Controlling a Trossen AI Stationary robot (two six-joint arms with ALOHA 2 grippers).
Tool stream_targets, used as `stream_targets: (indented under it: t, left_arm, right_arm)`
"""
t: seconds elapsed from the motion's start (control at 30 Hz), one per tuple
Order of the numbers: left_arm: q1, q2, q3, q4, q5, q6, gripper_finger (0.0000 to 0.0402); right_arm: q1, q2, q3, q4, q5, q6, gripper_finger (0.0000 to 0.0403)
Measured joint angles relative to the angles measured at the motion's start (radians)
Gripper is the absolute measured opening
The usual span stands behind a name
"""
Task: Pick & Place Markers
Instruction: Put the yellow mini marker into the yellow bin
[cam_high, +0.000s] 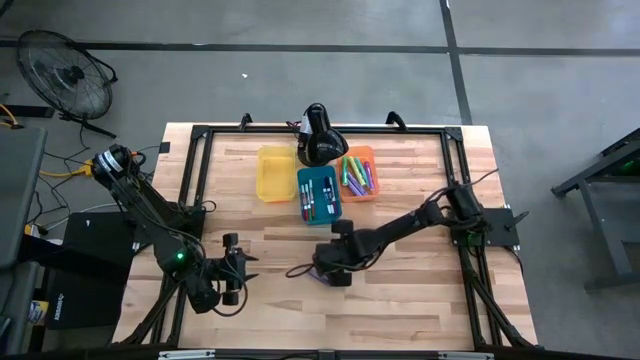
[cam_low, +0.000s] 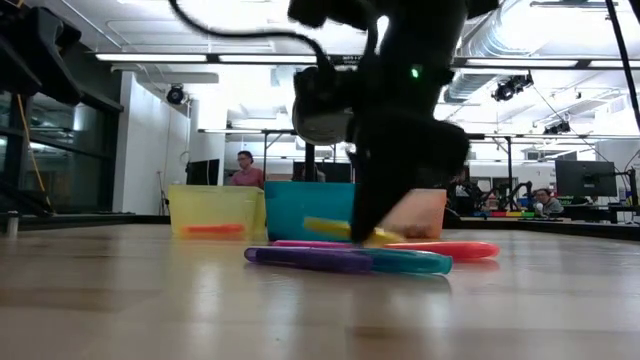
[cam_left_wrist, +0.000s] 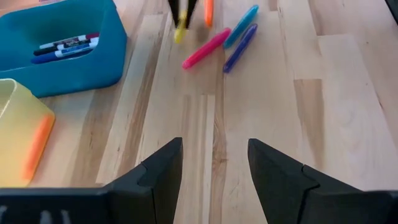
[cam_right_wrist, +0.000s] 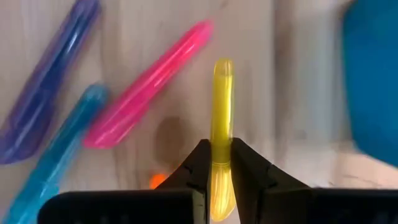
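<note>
A yellow marker (cam_right_wrist: 222, 149) is clamped between the fingers of the right gripper (cam_right_wrist: 217, 163) just above the tabletop (cam_high: 400, 290), near the middle. It is gripped near its middle, so a slow, level lift would best keep it from swinging or slipping. The yellow bin (cam_high: 274, 173) would seem the matching goal, though that is only a judgement. Just beside the held marker lie a pink marker (cam_right_wrist: 148, 84), a teal marker (cam_right_wrist: 59, 149) and a purple marker (cam_right_wrist: 48, 81); these should be cleared straight upward, not swept across. The blue bin (cam_high: 319, 194) stands between gripper and yellow bin, so its rim must be passed over. The left gripper (cam_left_wrist: 214, 165) waits at the near left, fingers apart and empty, with bare tabletop ahead.
</note>
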Motion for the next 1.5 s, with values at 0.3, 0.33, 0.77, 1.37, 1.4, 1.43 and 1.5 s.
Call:
stream_targets:
  t: [0.3, 0.33, 0.77, 1.37, 1.4, 1.43, 1.5]
  left_arm:
    - [0.000, 0.000, 0.000, 0.031, -0.031, 0.005, 0.0177]
    - [0.000, 0.000, 0.000, 0.036, -0.035, 0.012, 0.0177]
    - [0.001, 0.000, 0.000, 0.392, -0.206, 0.359, 0.0177]
    - [0.123, 0.000, 0.000, 0.677, -0.055, 0.598, 0.0177]
    - [0.134, 0.000, 0.000, 0.690, -0.022, 0.611, 0.0177]
    - [0.143, 0.000, 0.000, 0.702, 0.008, 0.620, 0.0177]
    - [0.155, 0.000, 0.000, 0.715, 0.049, 0.633, 0.0177]
  right_arm:
    - [0.040, -0.042, 0.001, 0.156, 0.078, -0.005, 0.0029]
    - [0.047, -0.047, 0.002, 0.176, 0.094, -0.009, 0.0029]
    - [0.138, -0.060, 0.002, 0.590, 0.281, -0.219, 0.0029]
    - [0.170, -0.062, 0.003, 0.930, 0.344, -0.476, 0.0029]
    - [0.170, -0.062, 0.003, 0.926, 0.345, -0.476, 0.0029]
    - [0.170, -0.062, 0.003, 0.925, 0.345, -0.476, 0.0029]
    - [0.170, -0.062, 0.003, 0.925, 0.345, -0.476, 0.0029]
